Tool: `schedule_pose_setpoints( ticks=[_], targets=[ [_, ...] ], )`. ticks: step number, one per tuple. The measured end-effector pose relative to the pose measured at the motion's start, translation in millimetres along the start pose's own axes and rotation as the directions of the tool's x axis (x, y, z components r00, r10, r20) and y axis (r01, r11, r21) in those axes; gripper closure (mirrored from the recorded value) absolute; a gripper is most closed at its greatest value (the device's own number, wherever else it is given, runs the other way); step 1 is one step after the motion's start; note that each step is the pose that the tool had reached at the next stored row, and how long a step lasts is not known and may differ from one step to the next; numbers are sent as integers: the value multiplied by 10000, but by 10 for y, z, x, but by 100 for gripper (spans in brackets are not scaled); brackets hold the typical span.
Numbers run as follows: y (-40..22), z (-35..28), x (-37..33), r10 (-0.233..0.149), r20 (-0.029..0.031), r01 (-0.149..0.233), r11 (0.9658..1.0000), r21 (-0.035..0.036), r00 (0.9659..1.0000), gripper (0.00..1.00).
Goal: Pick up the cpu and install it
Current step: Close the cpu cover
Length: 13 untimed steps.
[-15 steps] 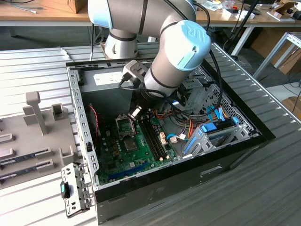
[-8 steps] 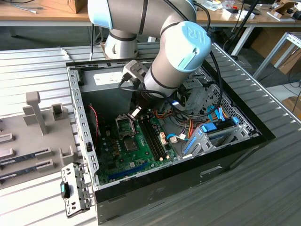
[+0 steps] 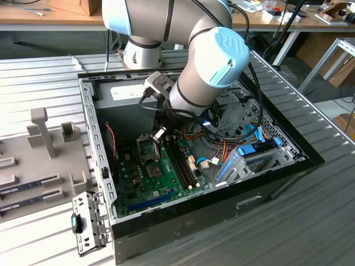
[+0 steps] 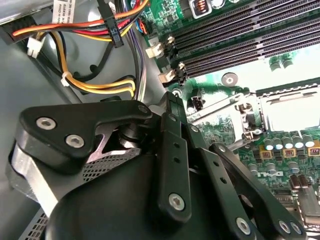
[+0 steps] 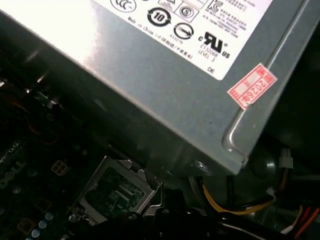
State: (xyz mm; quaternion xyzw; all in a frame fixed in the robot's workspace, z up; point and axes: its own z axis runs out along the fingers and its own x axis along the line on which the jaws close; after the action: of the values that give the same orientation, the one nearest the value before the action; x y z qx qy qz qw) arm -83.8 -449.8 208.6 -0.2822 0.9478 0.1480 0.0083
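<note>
1. Hovering inside the PC case [image 3: 249, 205], the pincer [image 3: 157, 135] is low over the mobo [image 3: 130, 183], right at the raised socket lid [image 3: 145, 148].
2. Pincer pressed together.
3. Cpu [image 3: 154, 169] lies flat in the socket just beside the lid, apart from the pincer and next to the RAM slots [image 3: 180, 160]. It shows pale in the second wrist view [image 4: 295, 107].
4. Grey PSU [image 5: 165, 75] is close by.
</note>
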Motion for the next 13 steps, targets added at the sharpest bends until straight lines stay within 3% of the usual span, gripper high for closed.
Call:
schedule_pose_setpoints(
  ticks=[13],
  targets=[
    [6,-30,67,-6,31,6,10000,-40,10000,89]
  ],
)
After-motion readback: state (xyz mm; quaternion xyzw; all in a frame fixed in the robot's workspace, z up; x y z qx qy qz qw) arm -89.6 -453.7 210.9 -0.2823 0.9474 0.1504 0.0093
